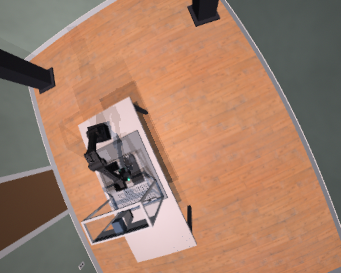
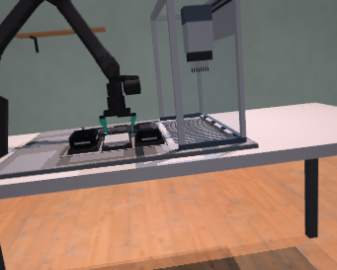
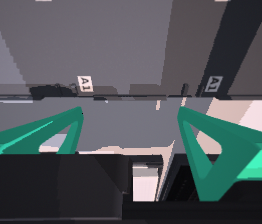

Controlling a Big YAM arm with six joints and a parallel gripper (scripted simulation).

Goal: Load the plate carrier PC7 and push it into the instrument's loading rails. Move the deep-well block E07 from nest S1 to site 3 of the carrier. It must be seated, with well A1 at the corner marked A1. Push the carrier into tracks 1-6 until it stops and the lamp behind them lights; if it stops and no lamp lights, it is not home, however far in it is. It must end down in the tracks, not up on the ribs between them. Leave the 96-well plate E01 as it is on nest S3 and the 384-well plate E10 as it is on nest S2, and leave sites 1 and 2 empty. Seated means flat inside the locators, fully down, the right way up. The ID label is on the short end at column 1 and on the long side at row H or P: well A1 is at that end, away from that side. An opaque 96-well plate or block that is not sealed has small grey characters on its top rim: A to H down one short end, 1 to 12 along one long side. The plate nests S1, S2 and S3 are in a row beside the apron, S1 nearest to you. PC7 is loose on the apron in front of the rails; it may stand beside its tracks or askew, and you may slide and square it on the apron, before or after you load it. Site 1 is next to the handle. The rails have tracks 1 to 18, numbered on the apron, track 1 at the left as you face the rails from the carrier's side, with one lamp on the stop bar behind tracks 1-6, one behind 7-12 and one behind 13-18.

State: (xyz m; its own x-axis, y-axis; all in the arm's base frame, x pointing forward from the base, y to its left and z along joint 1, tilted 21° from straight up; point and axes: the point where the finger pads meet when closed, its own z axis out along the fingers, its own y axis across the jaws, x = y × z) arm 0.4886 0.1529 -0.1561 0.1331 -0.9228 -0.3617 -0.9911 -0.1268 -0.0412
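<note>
Green-fingered black parallel gripper hangs wide open, empty, over the pale plate between two dark blocks; which is E07, cannot tell. Grey rails at 3 o'clock. Judging: nothing loaded, carrier unpushed.

Green fingers — black arm
</note>
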